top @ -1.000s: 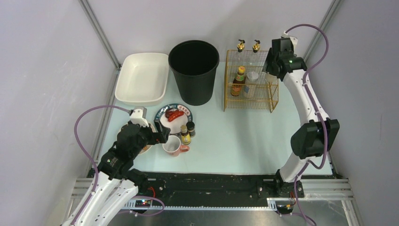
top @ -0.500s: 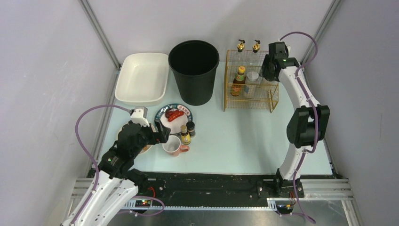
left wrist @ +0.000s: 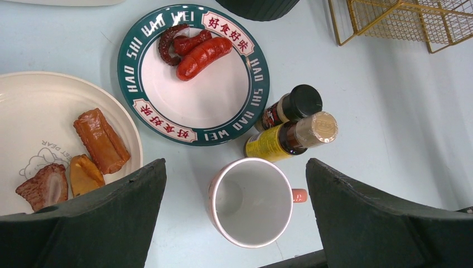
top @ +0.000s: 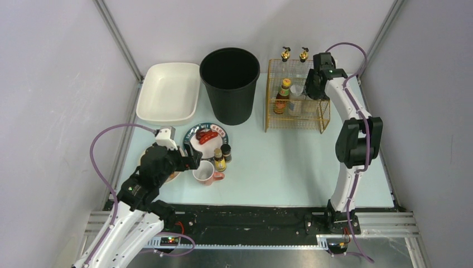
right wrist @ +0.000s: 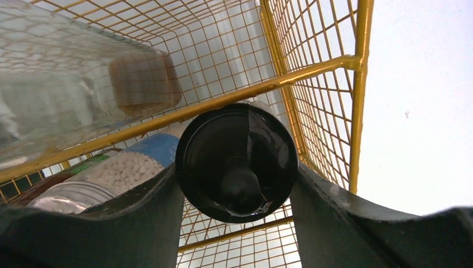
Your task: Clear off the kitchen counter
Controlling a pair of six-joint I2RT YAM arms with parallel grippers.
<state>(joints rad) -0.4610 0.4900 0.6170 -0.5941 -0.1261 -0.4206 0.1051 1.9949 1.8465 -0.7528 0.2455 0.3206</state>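
The left gripper (left wrist: 234, 178) hangs wide open over the mug (left wrist: 251, 202), one finger on each side and clear of it. The right gripper (right wrist: 237, 167) is closed around a pale container with a round black lid at the gold wire rack (top: 295, 114), upper right of the top view.

The kitchen counter (top: 279, 167) fills the middle of that view. Its centre and lower right lie bare. The left side is crowded: the mug, a black-capped bottle (left wrist: 293, 106) and a yellow-labelled bottle (left wrist: 290, 134) just beside it, a green-rimmed plate (left wrist: 212, 95), and a cream plate (left wrist: 33, 123) near the left edge. A black bin (top: 230, 84) and a white tray (top: 167, 92) line the far edge.

Only the right wrist view shows the grip. Only the left wrist view shows all the food on both plates.
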